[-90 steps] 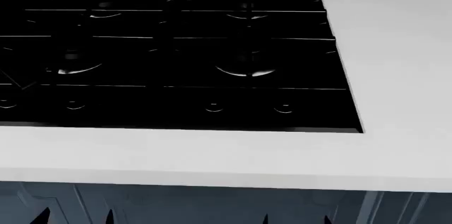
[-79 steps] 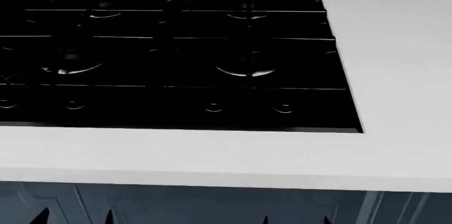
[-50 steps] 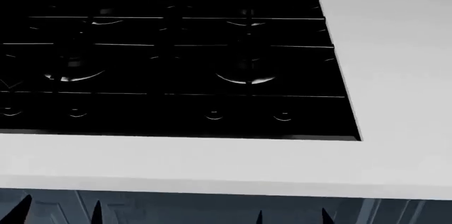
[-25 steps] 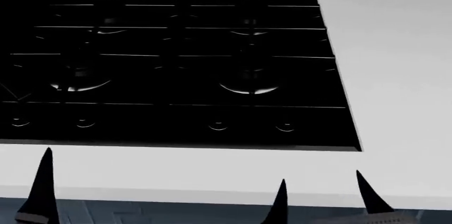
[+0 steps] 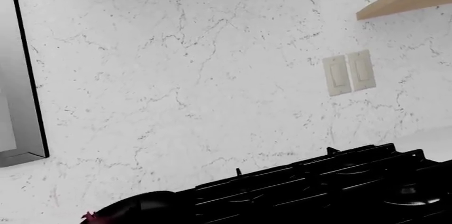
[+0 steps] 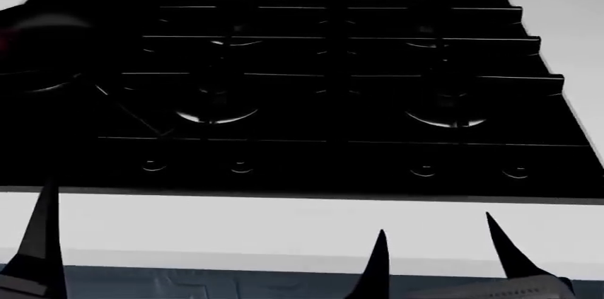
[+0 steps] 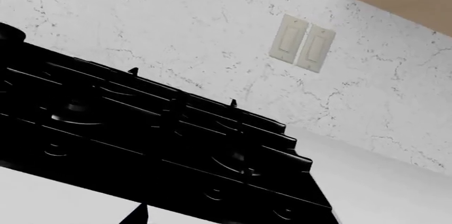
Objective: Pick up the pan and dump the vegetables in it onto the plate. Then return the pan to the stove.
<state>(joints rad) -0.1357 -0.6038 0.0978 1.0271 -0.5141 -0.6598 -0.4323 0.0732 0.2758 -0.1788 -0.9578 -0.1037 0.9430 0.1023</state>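
Black stove (image 6: 340, 87) fills your head view, set in a white counter (image 6: 283, 225). Pan (image 6: 42, 55) sits at its far left, handle running toward the knobs; a sliver of red vegetable (image 6: 3, 41) shows at the frame edge. Left gripper (image 6: 42, 242): one fingertip visible, opening unreadable. Right gripper (image 6: 439, 260): tips spread apart, holding nothing.

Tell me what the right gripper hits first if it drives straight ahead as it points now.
Probably the stove: the right gripper points over the white counter edge toward its knob row. Height is unclear, so it might pass above.
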